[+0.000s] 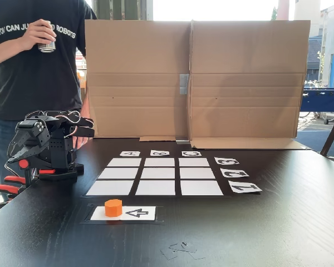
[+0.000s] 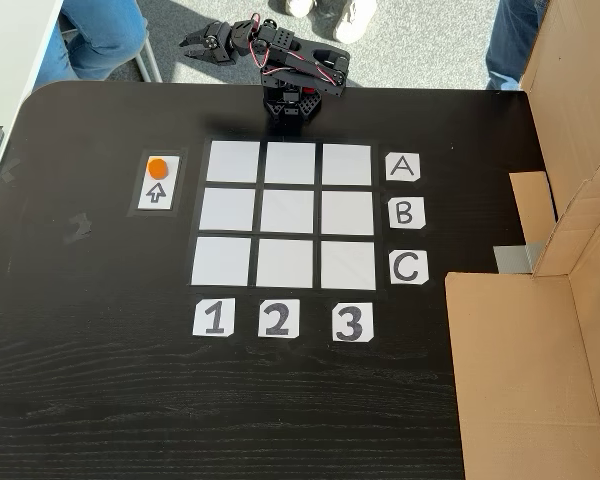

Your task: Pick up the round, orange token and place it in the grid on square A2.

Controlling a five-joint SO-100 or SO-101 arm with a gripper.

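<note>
Black table (image 2: 100, 400) holds one nine-cell grid (image 2: 288, 213), one orange token (image 2: 157, 167); end effector (image 2: 194, 42) grip state unclear.

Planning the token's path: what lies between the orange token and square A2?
In a fixed view, only grid cell A1 separates orange token from A2.

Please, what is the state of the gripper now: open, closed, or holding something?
Gripper: open and empty; the orange token sits on the arrow card.
</note>
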